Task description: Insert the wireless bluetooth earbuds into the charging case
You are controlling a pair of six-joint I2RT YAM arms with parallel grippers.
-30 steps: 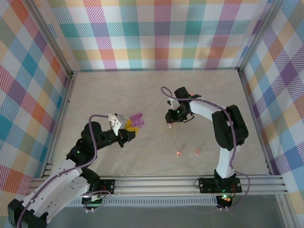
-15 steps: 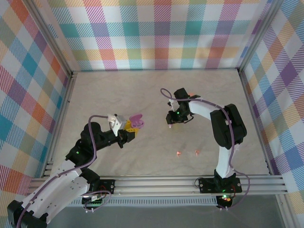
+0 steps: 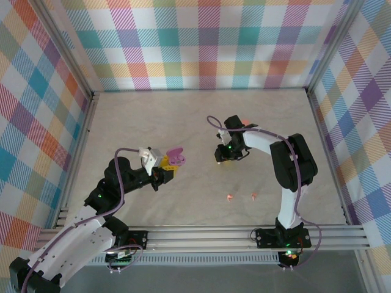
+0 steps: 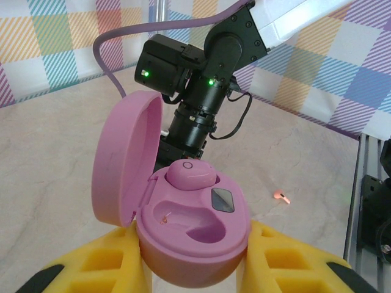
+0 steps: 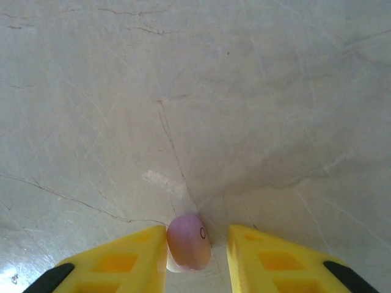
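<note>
Left jaws [image 4: 195,268] clamp the open case [image 4: 183,229] — right jaws [image 5: 197,253] straddle a lilac earbud [image 5: 188,242].

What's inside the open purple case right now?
The purple charging case holds one lilac earbud in its far slot; the near slot is empty. The seated bud hides its own slot's bottom.

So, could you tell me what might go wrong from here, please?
1. The right hand has the lilac earbud between its fingertips, apparently held by a small area; it could slip or twist out.
2. The open purple case in the left hand has one lilac bud seated and one empty well; a misaligned approach might miss that well or bump the lid.
</note>
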